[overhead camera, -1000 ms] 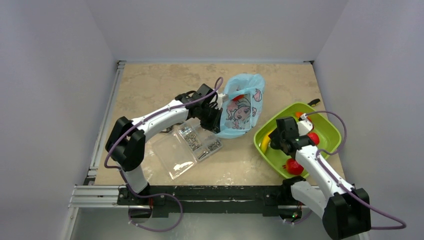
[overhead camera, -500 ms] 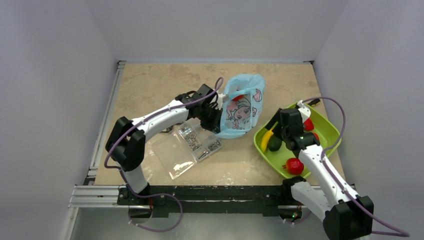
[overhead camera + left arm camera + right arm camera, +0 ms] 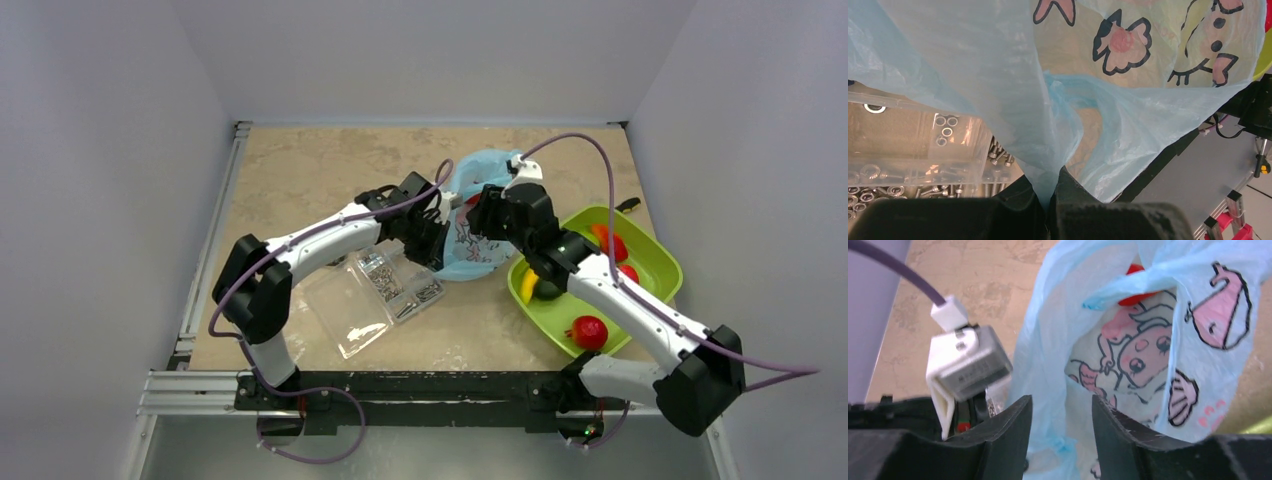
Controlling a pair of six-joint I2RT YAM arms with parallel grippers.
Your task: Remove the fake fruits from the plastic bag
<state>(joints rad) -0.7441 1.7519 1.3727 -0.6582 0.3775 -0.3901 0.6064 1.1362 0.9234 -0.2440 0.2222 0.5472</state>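
Observation:
The light-blue plastic bag (image 3: 478,178) with a pink cartoon print lies mid-table. My left gripper (image 3: 432,240) is shut on the bag's near-left edge; in the left wrist view its fingers (image 3: 1020,197) pinch the blue film (image 3: 1048,145). My right gripper (image 3: 478,215) is open and empty, just above the bag's mouth (image 3: 1128,365). A red fruit (image 3: 1137,287) shows inside the bag at its far end. The yellow banana (image 3: 528,286), a dark green fruit (image 3: 547,290) and red fruits (image 3: 588,331) lie in the lime-green tray (image 3: 655,255).
A clear plastic compartment box (image 3: 400,285) with screws and washers, its lid open toward me, sits just left of the bag, under my left forearm. It also shows in the left wrist view (image 3: 908,145). The green tray is at the right. Grey walls surround the table.
My right arm has swung from over the green tray leftward to the bag, empty. The banana and green fruit now lie uncovered in the tray. The left gripper has kept its hold.

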